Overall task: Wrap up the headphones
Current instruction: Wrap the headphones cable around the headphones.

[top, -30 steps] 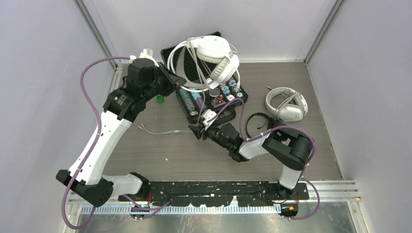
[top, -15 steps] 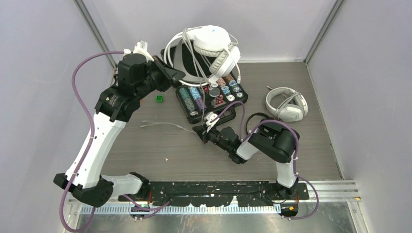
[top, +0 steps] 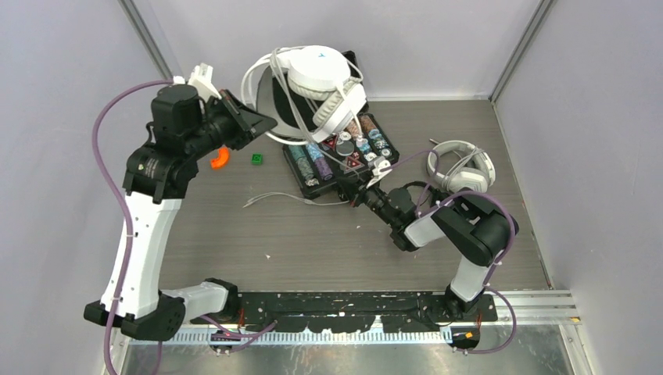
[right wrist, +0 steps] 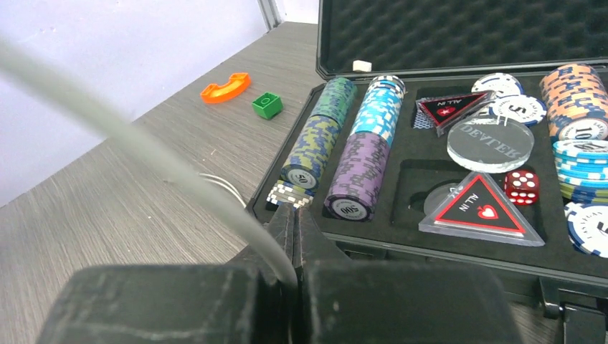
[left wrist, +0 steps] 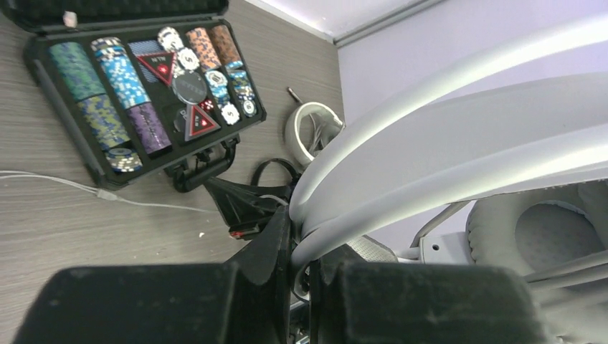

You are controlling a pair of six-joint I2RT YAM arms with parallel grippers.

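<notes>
The white round-cup headphones (top: 319,74) hang in the air over the back of the table. My left gripper (top: 264,125) is shut on their headband (left wrist: 444,143), which fills the right part of the left wrist view. Their thin white cord (top: 281,198) trails from the table up to my right gripper (top: 353,191), which is shut on it beside the case; the cord (right wrist: 143,150) runs straight into the closed fingers (right wrist: 295,215). A bulky white-grey pair (top: 461,168) lies at the right. A slim black pair (top: 408,194) lies partly hidden behind my right arm.
An open black poker-chip case (top: 309,183) with chip stacks, dice and plaques (right wrist: 495,140) lies at the back centre, under the hanging headphones. An orange curved piece (top: 220,158) and a small green block (top: 256,158) sit left of it. Walls close three sides.
My right gripper shut on the cord and moved right, toward the case, dragging the cord. My left arm raised the white headphones up and back to the left, uncovering the orange piece.
</notes>
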